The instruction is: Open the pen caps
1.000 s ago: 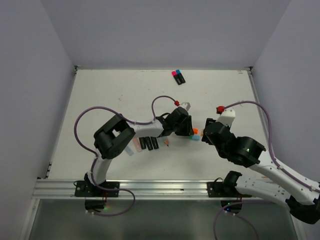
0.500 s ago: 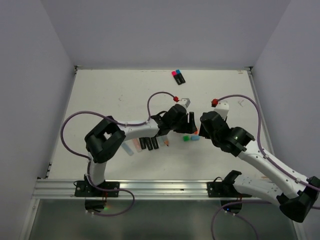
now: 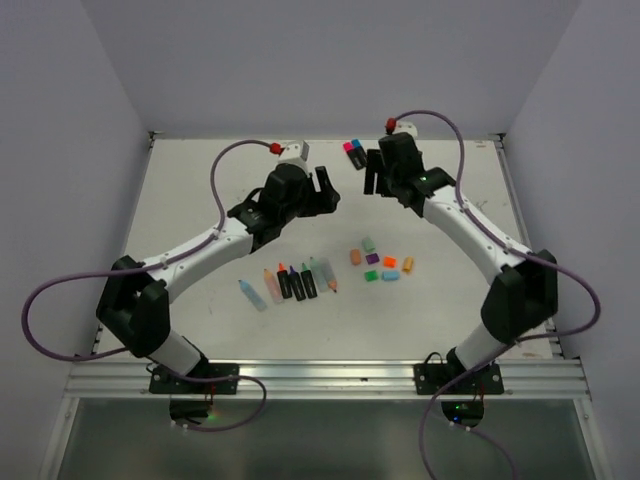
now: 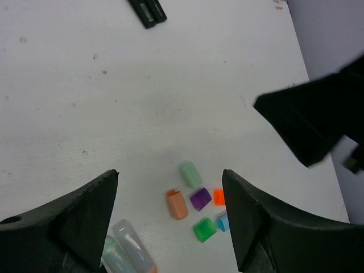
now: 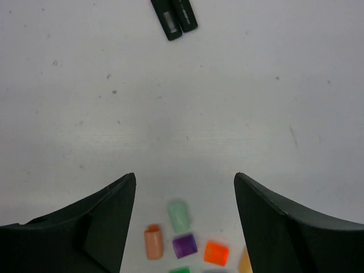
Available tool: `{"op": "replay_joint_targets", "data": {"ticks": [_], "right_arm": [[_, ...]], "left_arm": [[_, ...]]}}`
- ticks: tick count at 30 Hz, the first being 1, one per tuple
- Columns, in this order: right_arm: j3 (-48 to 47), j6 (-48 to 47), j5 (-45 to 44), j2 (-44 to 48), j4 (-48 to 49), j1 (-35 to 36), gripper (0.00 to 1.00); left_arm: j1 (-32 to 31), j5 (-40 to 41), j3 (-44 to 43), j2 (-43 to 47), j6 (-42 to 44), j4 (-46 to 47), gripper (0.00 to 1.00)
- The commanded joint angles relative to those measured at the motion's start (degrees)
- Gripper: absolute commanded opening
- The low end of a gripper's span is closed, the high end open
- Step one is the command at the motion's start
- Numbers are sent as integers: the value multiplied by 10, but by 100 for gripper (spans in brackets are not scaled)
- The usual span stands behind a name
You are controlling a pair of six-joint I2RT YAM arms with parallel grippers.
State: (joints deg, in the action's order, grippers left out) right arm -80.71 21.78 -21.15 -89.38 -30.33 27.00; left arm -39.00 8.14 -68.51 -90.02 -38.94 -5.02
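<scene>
Left wrist view: the left tool (image 4: 169, 176) is spread wide and holds nothing, raised clear above the table (image 4: 114, 114). In frame, the loose pen caps (image 4: 200, 199) lie between its two fingers in a close cluster of pale green, peach, purple, orange, green and cyan. No finger touches any of them. Bare surface runs from the cluster up to two black pens (image 4: 147, 10) at the top of the frame.

The right wrist view shows the right tool (image 5: 183, 177) likewise wide apart and empty, also off the table (image 5: 273, 114). The caps (image 5: 183, 245) lie low between its fingers, and the black pens (image 5: 174, 17) are well beyond them.

In the top external view both tools (left (image 3: 322, 190), right (image 3: 375, 178)) hang over the far half of the table (image 3: 200, 190), near each other but apart. The right one is just beside the black pens (image 3: 355, 154), which lie close to the far edge with pink and cyan at their far ends. The caps (image 3: 380, 262) lie mid-table. A row of uncapped pens (image 3: 292, 282) lies to their left, well inside the near edge. Walls close off three sides.
</scene>
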Motion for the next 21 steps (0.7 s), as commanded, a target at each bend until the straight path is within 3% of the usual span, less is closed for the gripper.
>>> {"op": "replay_joint_targets", "data": {"ticks": [1,6,12,15,21], "right_arm": [[-103,-109,68,-96,97,-12,74],[-278,-197,98,-283,124,-32,77],[-455,-214,183,-459,120,-89,87],[-513,-256,202,-519,124,-93,96],[-553,-267,252,-574,166,-100,98]], "left_arm": [[-5,63,6,47,49,-27,77],[5,51,37,69,56,-17,78],[17,14,80,75,53,25,78],[21,3,96,74,51,40,78],[32,-14,102,61,51,72,78]]}}
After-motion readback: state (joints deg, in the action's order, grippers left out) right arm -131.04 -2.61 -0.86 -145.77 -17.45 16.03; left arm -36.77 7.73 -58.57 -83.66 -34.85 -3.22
